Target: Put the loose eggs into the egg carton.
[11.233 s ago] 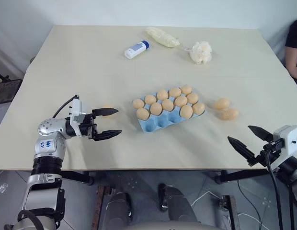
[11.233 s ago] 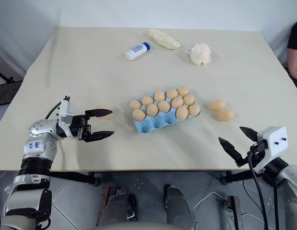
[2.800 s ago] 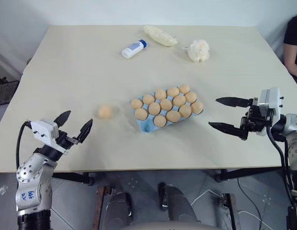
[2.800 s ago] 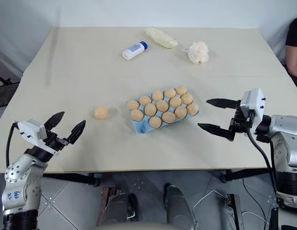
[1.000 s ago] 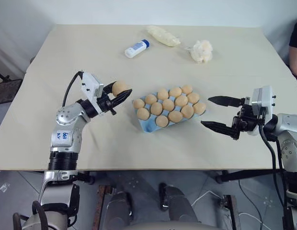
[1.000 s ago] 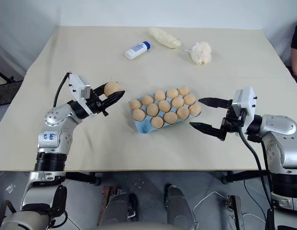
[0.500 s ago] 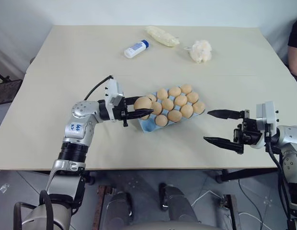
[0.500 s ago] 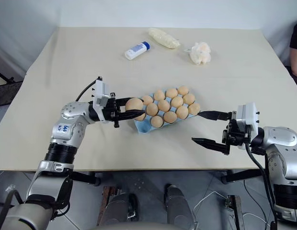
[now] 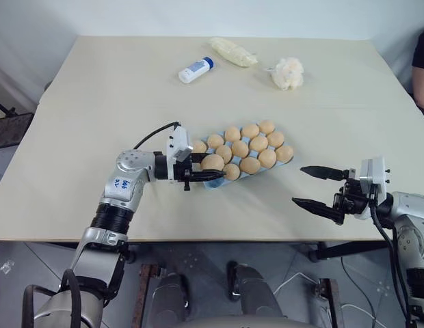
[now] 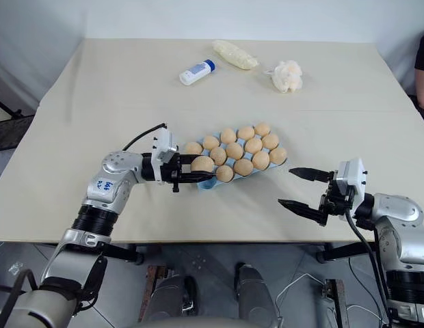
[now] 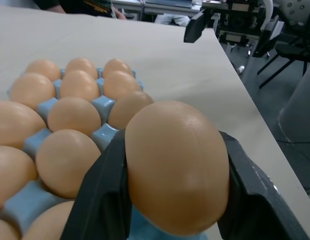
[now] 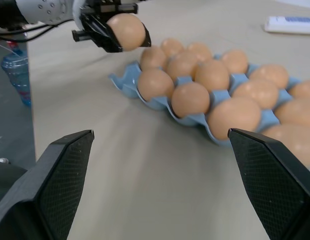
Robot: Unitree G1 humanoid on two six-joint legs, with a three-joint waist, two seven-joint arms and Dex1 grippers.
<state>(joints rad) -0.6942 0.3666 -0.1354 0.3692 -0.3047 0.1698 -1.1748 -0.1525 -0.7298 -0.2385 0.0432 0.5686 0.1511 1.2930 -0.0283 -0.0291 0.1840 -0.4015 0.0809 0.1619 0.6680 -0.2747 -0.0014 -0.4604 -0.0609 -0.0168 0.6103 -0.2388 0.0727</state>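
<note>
The light blue egg carton (image 9: 213, 182) lies mid-table, nearly all its cups holding tan-orange eggs. My left gripper (image 9: 221, 167) reaches in level from the left and is shut on one loose egg (image 11: 177, 167), which hangs just above the carton's near left corner (image 12: 126, 85). From the right wrist view that egg (image 12: 126, 31) sits between the black fingers, clear of the cups. My right gripper (image 9: 314, 186) stands open to the right of the carton, near the table's front edge, with nothing between its fingers.
At the back of the table lie a white bottle with a blue cap (image 9: 195, 70), a pale wrapped bag (image 9: 232, 52) and a white fluffy puff (image 9: 287, 73). A person's arm (image 9: 422, 61) shows at the far right edge.
My left gripper carried the egg rightward, from left of the carton to over its near left corner. My right gripper shifted a little, still open.
</note>
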